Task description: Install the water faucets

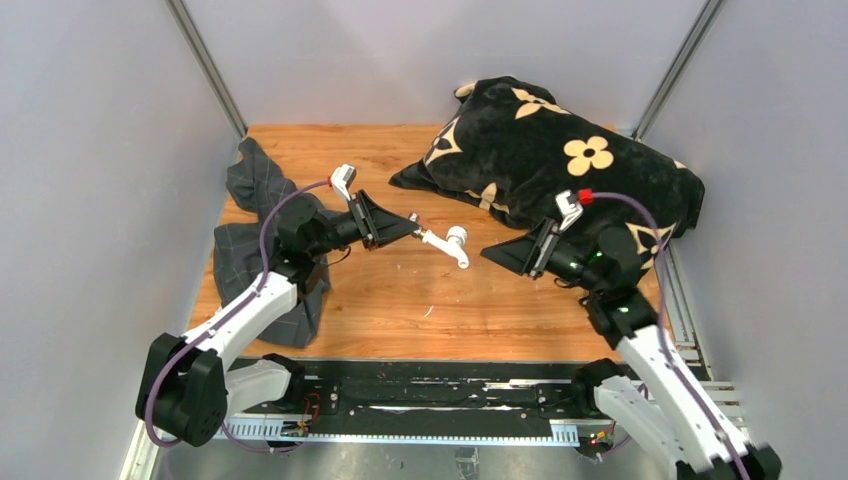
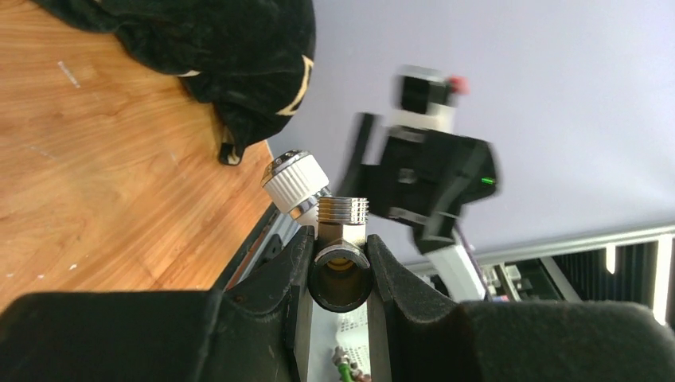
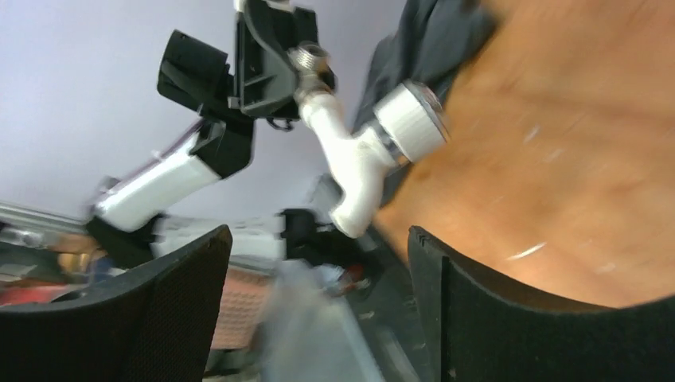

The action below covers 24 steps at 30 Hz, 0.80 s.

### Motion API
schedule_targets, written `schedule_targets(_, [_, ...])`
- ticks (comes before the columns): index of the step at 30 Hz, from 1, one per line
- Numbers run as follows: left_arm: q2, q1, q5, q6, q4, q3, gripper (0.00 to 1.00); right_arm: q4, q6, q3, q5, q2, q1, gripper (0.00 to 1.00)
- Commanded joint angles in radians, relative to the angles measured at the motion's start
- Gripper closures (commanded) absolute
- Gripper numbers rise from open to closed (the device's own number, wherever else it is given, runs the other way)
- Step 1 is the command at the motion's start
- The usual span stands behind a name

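Wooden table (image 1: 420, 310), left gripper (image 1: 413, 221) clamping white faucet (image 1: 447, 243), right gripper (image 1: 492, 253) spread

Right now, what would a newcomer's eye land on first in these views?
The left gripper holds a grey threaded metal fitting with a white elbow-shaped tap body joined to it, over the middle of the wooden table. The right gripper faces it, open and empty. A large black flowered cushion fills the far right corner.
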Motion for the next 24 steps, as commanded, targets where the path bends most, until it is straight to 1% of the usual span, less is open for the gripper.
schedule_targets(1, [-0.008, 0.002, -0.053, 0.014, -0.148, 0.052, 1.00, -0.852, -0.813, 0.322, 0.260, -0.148, 0.014, 0.20])
schedule_targets(2, [-0.003, 0.002, -0.060, 0.004, -0.163, 0.053, 1.00, -0.887, -0.898, 0.363, 0.288, -0.152, 0.025, 0.20])
schedule_targets(4, [0.008, 0.003, -0.070, -0.021, -0.166, 0.051, 1.00, -0.874, -1.006, 0.385, 0.325, -0.172, 0.069, 0.20])
schedule_targets(6, [0.015, 0.003, -0.079, -0.036, -0.167, 0.049, 1.00, -0.794, -1.067, 0.350, 0.392, -0.207, 0.145, 0.19])
schedule_targets(9, [0.015, 0.003, -0.092, -0.053, -0.172, 0.047, 1.00, -0.659, -1.161, 0.271, 0.544, -0.236, 0.304, 0.19])
schedule_targets(13, [0.013, 0.003, -0.096, -0.071, -0.182, 0.041, 1.00, -0.548, -1.340, 0.241, 0.737, -0.184, 0.512, 0.19])
schedule_targets(16, [0.012, 0.003, -0.098, -0.082, -0.181, 0.036, 1.00, -0.426, -1.477, 0.214, 0.842, -0.119, 0.630, 0.19])
schedule_targets(17, [0.014, 0.003, -0.093, -0.085, -0.182, 0.037, 1.00, -0.382, -1.547, 0.204, 0.872, -0.092, 0.654, 0.19])
schedule_targets(19, [0.020, 0.002, -0.081, -0.090, -0.182, 0.043, 1.00, -0.301, -1.625, 0.192, 0.889, -0.036, 0.675, 0.18])
schedule_targets(24, [0.026, 0.003, -0.076, -0.091, -0.186, 0.056, 1.00, -0.174, -1.710, 0.181, 0.924, 0.095, 0.677, 0.16])
